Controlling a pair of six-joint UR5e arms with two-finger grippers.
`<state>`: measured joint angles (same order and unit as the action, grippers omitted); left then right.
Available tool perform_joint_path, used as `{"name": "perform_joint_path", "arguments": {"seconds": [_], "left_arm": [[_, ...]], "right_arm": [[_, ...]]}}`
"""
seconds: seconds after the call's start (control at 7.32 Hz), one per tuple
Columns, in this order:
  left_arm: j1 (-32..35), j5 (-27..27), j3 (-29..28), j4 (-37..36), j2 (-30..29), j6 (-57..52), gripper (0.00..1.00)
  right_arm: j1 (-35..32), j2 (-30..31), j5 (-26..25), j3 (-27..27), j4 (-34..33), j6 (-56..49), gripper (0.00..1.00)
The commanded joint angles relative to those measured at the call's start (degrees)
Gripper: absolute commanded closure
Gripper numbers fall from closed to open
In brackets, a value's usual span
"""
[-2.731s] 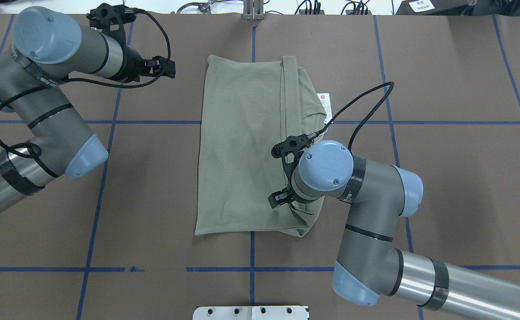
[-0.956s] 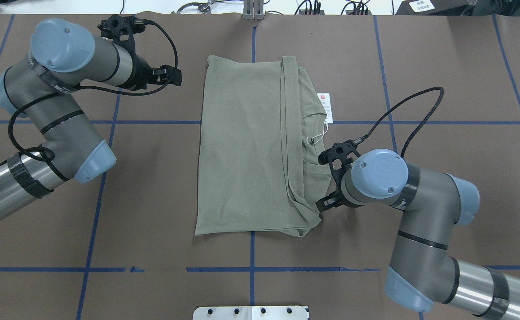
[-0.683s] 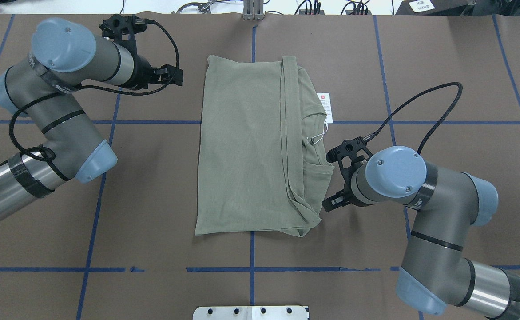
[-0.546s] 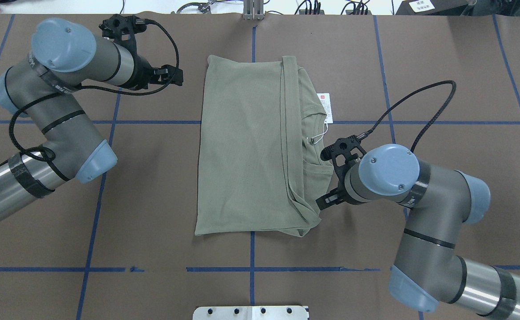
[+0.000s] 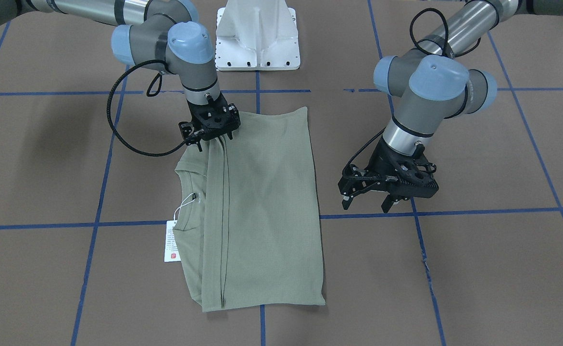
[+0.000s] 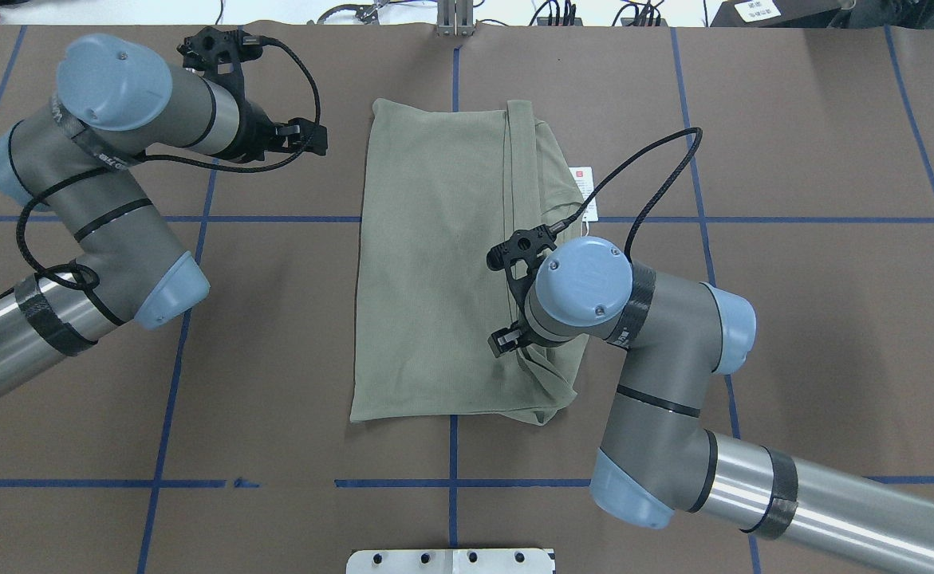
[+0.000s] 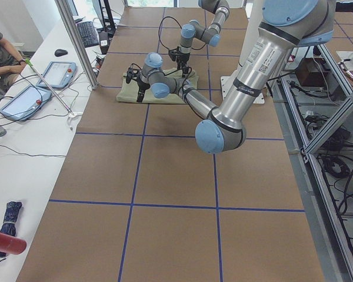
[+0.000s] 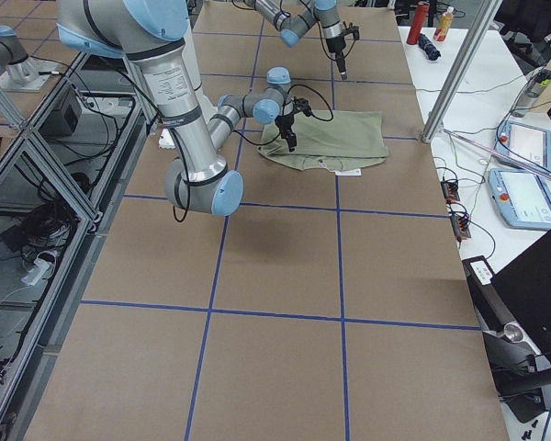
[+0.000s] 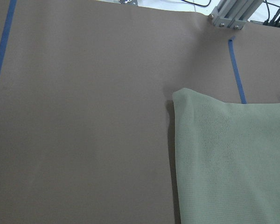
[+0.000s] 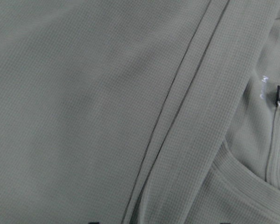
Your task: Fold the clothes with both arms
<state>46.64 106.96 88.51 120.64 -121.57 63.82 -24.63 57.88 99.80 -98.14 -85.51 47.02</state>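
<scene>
The sage-green shirt [image 5: 262, 202] lies folded into a long rectangle at mid-table, also seen from above [image 6: 435, 263]. Its ribbed collar [image 5: 185, 192] and white hang tag [image 5: 171, 240] show along one long side. My right gripper [image 5: 214, 140] points straight down onto the shirt's robot-side end, on the folded strip, fingers apparently spread; from above its wrist hides it. The right wrist view is filled by the shirt's knit [image 10: 84, 93]. My left gripper [image 5: 365, 207] hangs open and empty above bare table beside the shirt's other long side. The shirt's far corner [image 9: 233, 163] shows in the left wrist view.
The white pedestal base [image 5: 257, 38] stands at the robot's edge. An aluminium post [image 6: 455, 20] rises at the far edge. Blue tape lines [image 6: 171, 351] grid the brown table. A person [image 7: 0, 53] sits at a side desk with tablets [image 7: 56, 73].
My right gripper swung out past the shirt's collar-side edge, then came back over the shirt onto the folded strip. The left arm shifted slightly and now holds still. The shirt looks unchanged.
</scene>
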Motion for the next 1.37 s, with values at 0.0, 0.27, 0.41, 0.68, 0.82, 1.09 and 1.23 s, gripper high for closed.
{"name": "perform_joint_path", "arguments": {"seconds": [0.0,0.27,0.41,0.68,0.82,1.09,1.23], "left_arm": [[-0.06,0.00,-1.22,1.87,0.28,-0.01,0.00],[-0.06,0.00,-1.85,3.46,0.37,0.08,0.00],[-0.06,0.00,-1.85,3.55,0.37,0.08,0.00],[-0.06,0.00,-2.11,3.55,0.37,-0.10,0.00],[-0.06,0.00,-2.11,3.55,0.37,-0.10,0.00],[-0.06,0.00,-2.11,3.55,0.37,-0.10,0.00],[-0.15,0.00,-2.11,3.55,0.28,-0.10,0.00]], "right_arm": [[1.34,-0.31,-0.22,0.75,0.00,0.00,0.41],[1.43,-0.49,-0.13,1.11,0.08,-0.09,0.53],[1.43,-0.40,-0.13,1.19,0.08,-0.26,0.58],[1.43,-0.40,0.04,1.20,0.08,-0.26,0.59],[1.43,-0.40,0.04,1.20,0.08,-0.26,0.63],[1.34,-0.40,0.04,1.20,0.35,-0.35,0.63],[1.43,-0.40,0.04,1.20,0.35,-0.35,0.63]]}}
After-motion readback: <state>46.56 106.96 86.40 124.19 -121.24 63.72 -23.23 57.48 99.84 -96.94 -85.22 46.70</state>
